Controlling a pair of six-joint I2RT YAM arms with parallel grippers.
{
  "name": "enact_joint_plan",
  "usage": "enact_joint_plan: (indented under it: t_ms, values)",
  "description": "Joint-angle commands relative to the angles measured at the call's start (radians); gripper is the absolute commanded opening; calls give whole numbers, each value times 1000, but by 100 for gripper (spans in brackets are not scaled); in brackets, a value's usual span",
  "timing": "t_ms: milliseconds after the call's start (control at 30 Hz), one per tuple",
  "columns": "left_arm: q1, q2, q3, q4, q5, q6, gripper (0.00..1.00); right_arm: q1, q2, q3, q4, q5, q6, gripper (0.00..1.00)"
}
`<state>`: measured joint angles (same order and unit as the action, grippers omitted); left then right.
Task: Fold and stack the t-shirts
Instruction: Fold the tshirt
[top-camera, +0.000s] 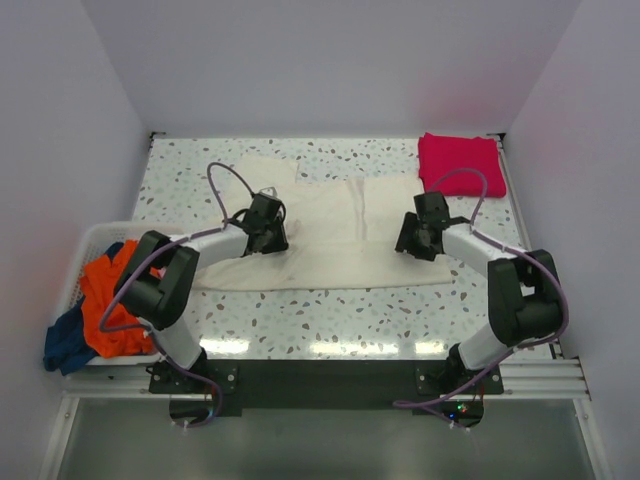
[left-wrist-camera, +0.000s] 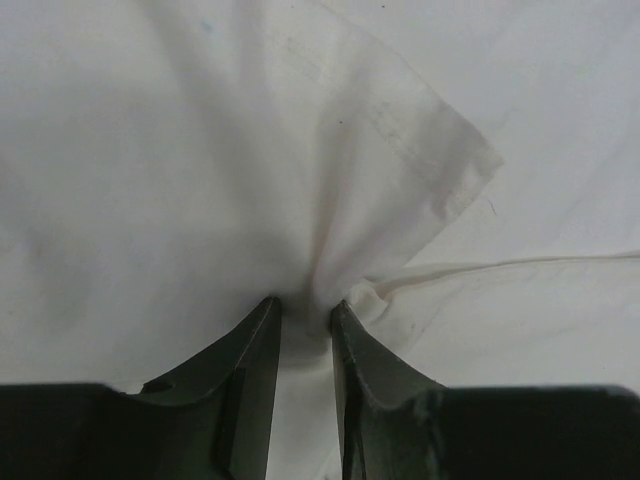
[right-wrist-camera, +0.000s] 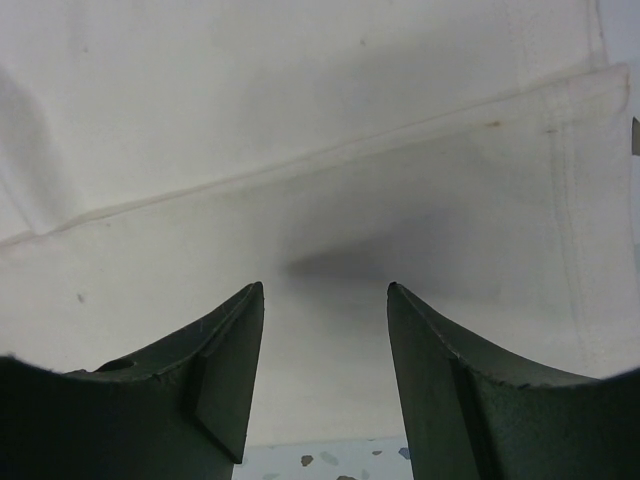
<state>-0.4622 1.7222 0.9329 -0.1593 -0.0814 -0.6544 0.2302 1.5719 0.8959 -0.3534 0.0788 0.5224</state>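
Left wrist shows your left end effector (left-wrist-camera: 305, 318) part open at the cream t-shirt (left-wrist-camera: 180, 150), probably to start a fold, while your right end effector (right-wrist-camera: 325, 300) sits wide, cloth just beneath it, empty.

The cream off-white cloth t-shirt (top-camera: 330, 240) runs off the top and sides of both wrist views, while the crumpled orange cloth shirt (top-camera: 105, 290) and dark blue cloth shirt (top-camera: 65, 345) hide most of the white slatted basket (top-camera: 95, 232).
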Motion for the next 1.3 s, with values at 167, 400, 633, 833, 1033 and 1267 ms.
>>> enact_joint_plan:
  t_ms: [167,400,633,833,1033,1267]
  values:
    - [-58,8,-92,44,-69,-66,34,6,-35,-146,91,-17,70,56]
    - [-79,-97,-210,17,-89,-108,34,3,-196,-245,28,-5,117,57]
    - [-98,-196,-316,7,-72,-136,34,3,-351,-337,-62,-45,177,57]
    - [-102,-266,-397,6,-66,-149,35,3,-505,-416,-128,-56,208,57]
    - [-102,-326,-365,-68,-104,-146,39,3,-526,-304,-180,-16,160,58]
    - [-47,-423,-156,-184,-150,-91,58,4,-362,-30,-116,19,53,62]
